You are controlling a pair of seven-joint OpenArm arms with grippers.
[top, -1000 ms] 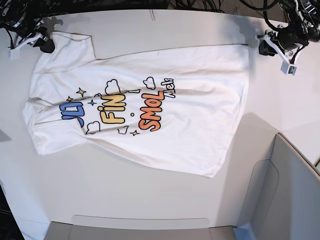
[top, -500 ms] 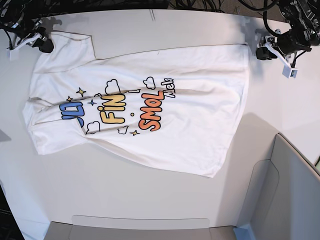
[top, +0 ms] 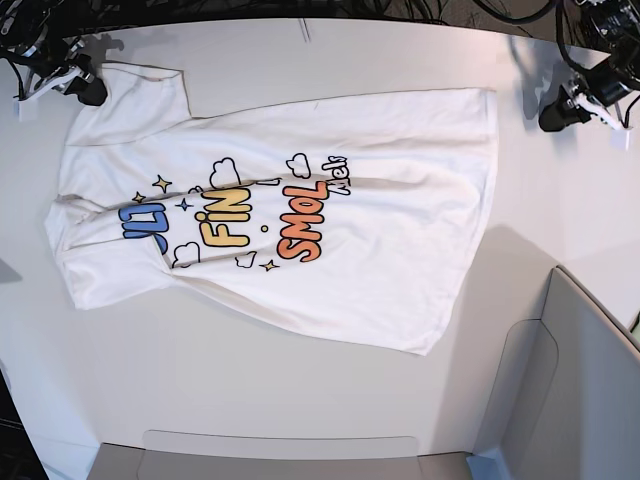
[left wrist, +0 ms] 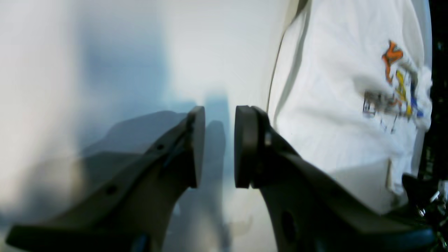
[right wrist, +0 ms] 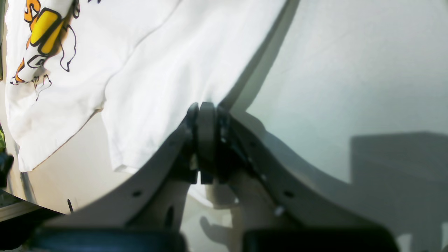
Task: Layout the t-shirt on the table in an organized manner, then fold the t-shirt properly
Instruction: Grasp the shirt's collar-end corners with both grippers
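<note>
Right claw clamped on t-shirt sleeve edge; left claw parted, empty, t-shirt hem just beside, over table

The left end effector is hovering with its pads a small gap apart, gripping nothing. The right end effector is sitting with its pads pressed together.

t-shirt: showing white cloth | print at its chest: displaying blue, yellow, orange bubble letters, white clouds, yellow stars | table around t-shirt: appearing plain white | grippers: showing dark grey pads
</note>
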